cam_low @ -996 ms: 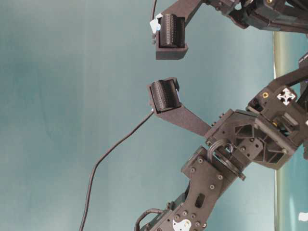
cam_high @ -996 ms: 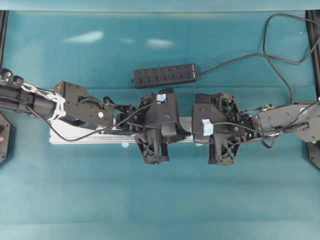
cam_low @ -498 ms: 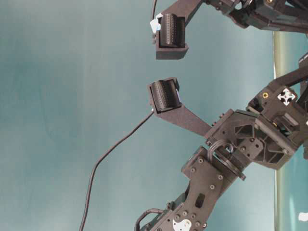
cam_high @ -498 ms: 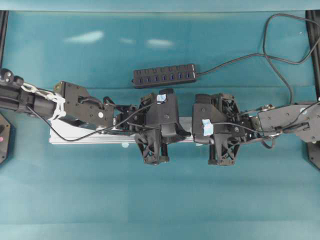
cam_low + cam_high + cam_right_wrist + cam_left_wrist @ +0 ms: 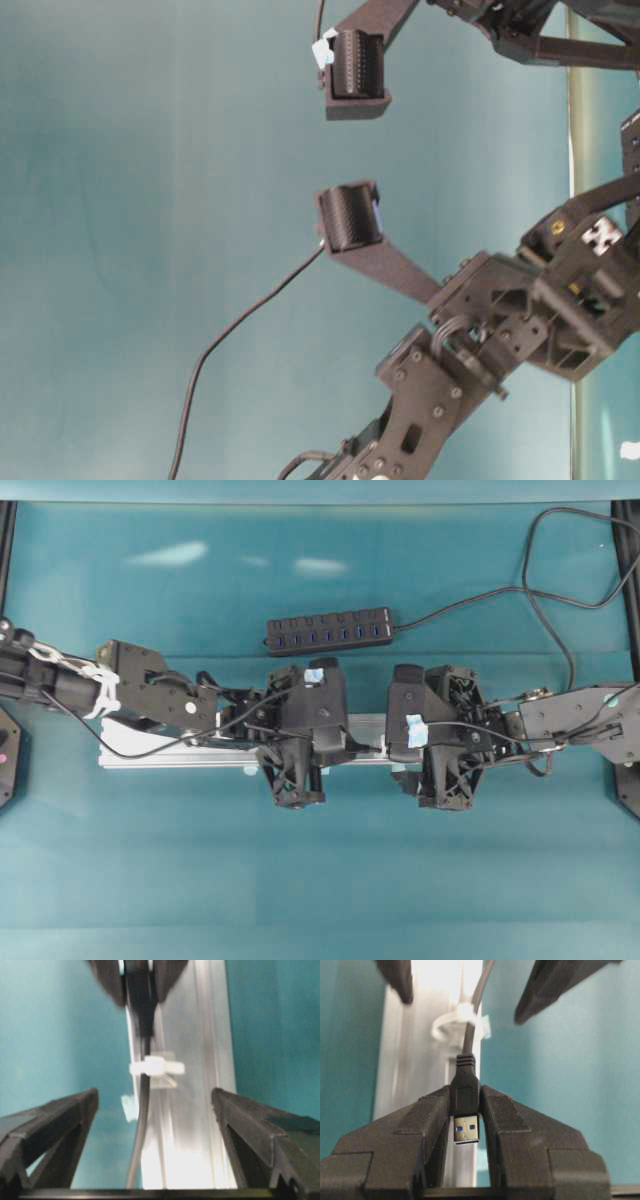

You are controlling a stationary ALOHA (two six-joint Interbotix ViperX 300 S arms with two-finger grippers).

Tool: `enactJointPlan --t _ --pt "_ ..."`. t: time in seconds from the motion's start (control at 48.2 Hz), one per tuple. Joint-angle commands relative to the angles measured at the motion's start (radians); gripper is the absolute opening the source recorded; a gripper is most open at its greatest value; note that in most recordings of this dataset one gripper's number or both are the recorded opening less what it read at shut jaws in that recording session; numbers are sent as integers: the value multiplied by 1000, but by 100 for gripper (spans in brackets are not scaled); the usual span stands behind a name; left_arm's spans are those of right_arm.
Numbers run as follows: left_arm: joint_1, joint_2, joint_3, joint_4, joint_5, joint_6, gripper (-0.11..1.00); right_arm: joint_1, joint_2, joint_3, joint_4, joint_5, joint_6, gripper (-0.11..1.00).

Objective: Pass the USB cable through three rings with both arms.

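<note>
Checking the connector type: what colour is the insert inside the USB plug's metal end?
Blue, inside the USB plug; clearest in the left wrist view.

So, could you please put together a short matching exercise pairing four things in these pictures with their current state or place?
Things:
1. left gripper
2. right gripper
3. USB cable
4. hub

States or places:
A. lies on the teal table beyond the rail
B. jaws spread wide, holding nothing
C. runs through a whitish ring on the rail
D. shut on the plug

Pairs: 1-D, 2-B, 3-C, 4-A
</note>
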Motion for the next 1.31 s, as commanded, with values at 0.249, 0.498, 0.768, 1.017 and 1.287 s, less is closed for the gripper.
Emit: enactJointPlan --t 0.249,0.498,0.768,1.017,1.287 --pt "8 -101 12 2 72 -3 22 -2 -66 -20 -3 -25 5 81" --pt "5 -137 9 2 143 -3 22 -6 -81 -49 -2 -66 5 81" --pt "3 -215 -9 2 144 21 22 -8 -64 -80 -3 -75 3 80" --pt "-2 -225 -12 3 150 75 22 -29 -64 -80 -3 -106 3 79" --pt "-6 -222 -15 2 149 75 22 -41 -26 -81 -3 -179 5 76"
